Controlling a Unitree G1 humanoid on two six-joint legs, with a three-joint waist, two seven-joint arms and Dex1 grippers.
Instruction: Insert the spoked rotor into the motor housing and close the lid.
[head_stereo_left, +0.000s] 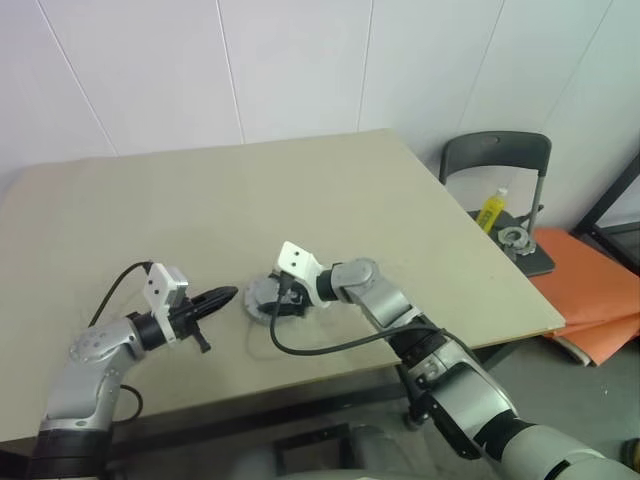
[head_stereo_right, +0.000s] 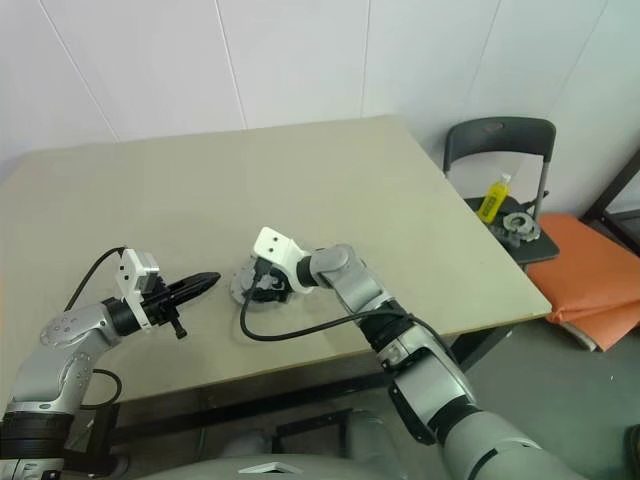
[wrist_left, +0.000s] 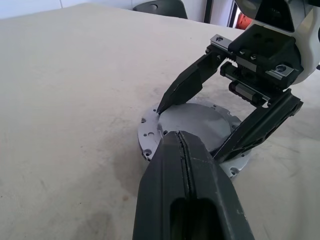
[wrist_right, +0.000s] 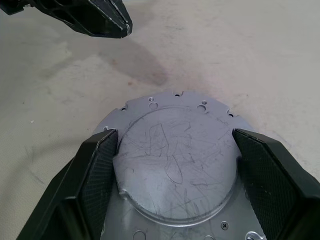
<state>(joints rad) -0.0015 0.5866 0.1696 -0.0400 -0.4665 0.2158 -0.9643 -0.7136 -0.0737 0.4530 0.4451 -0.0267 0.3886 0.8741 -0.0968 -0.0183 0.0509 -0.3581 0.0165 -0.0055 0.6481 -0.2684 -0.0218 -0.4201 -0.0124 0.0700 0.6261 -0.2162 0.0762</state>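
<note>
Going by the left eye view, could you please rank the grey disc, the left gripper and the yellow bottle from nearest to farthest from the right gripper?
1. Grey disc, between the right gripper's fingers.
2. Left gripper, shut, just beside the disc.
3. Yellow bottle, on the chair beyond the table.

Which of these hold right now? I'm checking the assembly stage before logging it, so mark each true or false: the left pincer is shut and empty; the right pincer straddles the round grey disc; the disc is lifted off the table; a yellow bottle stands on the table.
1. The left pincer is shut and empty. True.
2. The right pincer has a finger on either side of the raised centre of the scratched round grey metal disc. True.
3. The disc is lifted off the beige table. False: it lies flat on it.
4. A yellow bottle stands on the table. False: it stands on the dark chair beside the table.
</note>
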